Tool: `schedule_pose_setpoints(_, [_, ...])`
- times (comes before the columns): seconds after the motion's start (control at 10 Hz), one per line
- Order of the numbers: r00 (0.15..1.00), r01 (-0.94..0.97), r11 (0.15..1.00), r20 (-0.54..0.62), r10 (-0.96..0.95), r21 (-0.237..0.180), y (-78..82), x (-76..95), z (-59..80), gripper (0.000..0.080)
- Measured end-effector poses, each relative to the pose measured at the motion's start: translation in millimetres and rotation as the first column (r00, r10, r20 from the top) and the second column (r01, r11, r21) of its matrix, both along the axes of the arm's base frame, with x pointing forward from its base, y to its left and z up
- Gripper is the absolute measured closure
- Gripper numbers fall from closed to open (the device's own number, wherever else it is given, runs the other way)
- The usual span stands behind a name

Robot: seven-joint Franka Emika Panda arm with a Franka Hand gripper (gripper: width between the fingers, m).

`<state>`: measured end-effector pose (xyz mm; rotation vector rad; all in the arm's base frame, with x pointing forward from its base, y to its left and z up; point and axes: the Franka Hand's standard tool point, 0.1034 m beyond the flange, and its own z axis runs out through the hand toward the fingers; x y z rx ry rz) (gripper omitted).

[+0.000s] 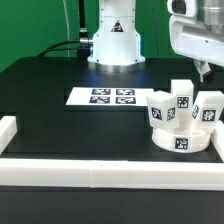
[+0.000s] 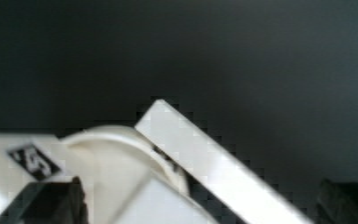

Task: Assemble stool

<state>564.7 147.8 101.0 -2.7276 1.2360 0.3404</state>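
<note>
At the centre left of the exterior view, the marker board [image 1: 112, 97] is seen flat on the dark worktop [image 1: 50, 110], and nothing else lies on that side. Further right, low in the frame, the round seat [image 1: 181, 139] rests near the white border rail [image 1: 110, 172], with three blocky legs [image 1: 159, 111] standing on it, all tagged. At the upper right, the gripper [image 1: 203, 72] hangs just above and slightly behind the rightmost leg [image 1: 209, 109], apart from it as far as can be judged. The fingers are spread wide and nothing is pinched between them; in the wrist view the two dark fingertips [image 2: 48, 204] are seen at the lower corners with open space between.

The coming move seems to turn on one relation: the stool lies below the fingers and toward the frame's left, its outer legs leaning outward and only the middle one roughly vertical.

Much is hard to make out. The gripper is cut off by the exterior view's upper right edge. In the wrist view a blurred slanted white edge, a curved white part and blocky white legs, one with a tag, are shown; which piece the first two belong to cannot be told.
</note>
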Motion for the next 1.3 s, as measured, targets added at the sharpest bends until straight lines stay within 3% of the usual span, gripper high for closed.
schedule_pose_setpoints(0.4, [0.948,-0.313,0.949,0.072,0.31,0.036,2.7,-1.2,-1.3,0.015])
schedule_pose_setpoints(0.6, [0.862,-0.499,0.866,0.12,0.492,0.039,1.8,-1.1,-1.1,0.015])
schedule_pose_setpoints(0.9, [0.598,-0.791,0.611,0.183,0.78,-0.019,-2.4,3.2,6.7,0.015])
schedule_pose_setpoints(1.2, [0.362,-0.925,0.379,0.231,0.903,-0.033,-6.4,4.2,5.0,0.015])
schedule_pose_setpoints(1.3, [0.324,-0.94,0.34,0.236,0.916,-0.03,-8.9,3.0,0.6,0.015])
